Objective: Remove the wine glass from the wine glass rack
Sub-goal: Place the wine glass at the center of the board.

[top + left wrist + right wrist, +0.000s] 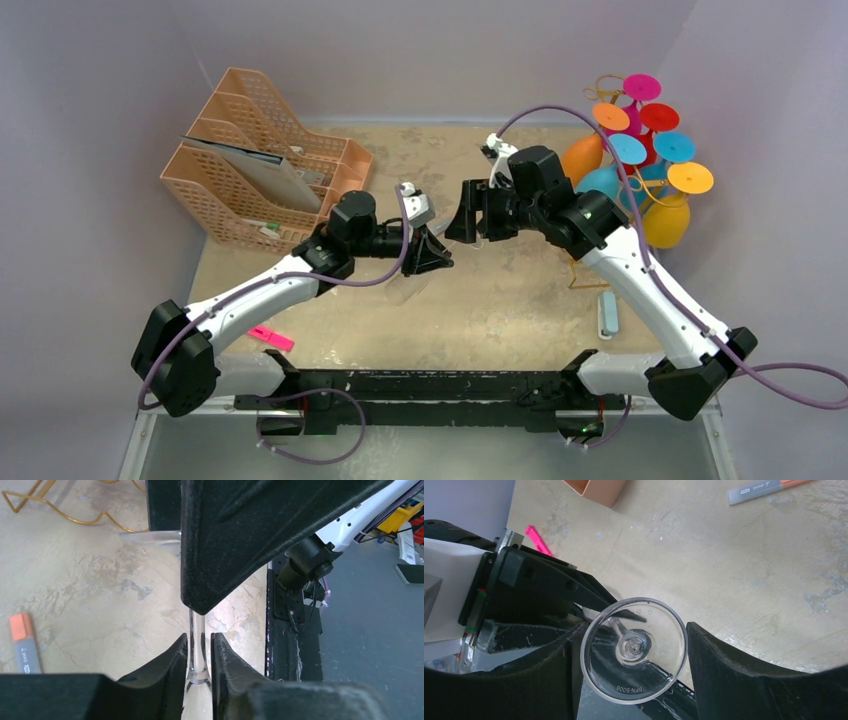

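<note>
Your right gripper (635,629) clamps the wine glass (634,652) by its foot above mid-table (500,300). Your left gripper (199,637) closely flanks its stem; whether it grips, I cannot tell.

Light: bright and even from above, shadows soft.
Glare: faint on the wine glass (634,647).
Blur: my fingers (150,690) up close.

Plain lilac walls (90,120) enclose the bench (500,300) on three sides. Bench top is beige, mottled, evenly lit.
</note>
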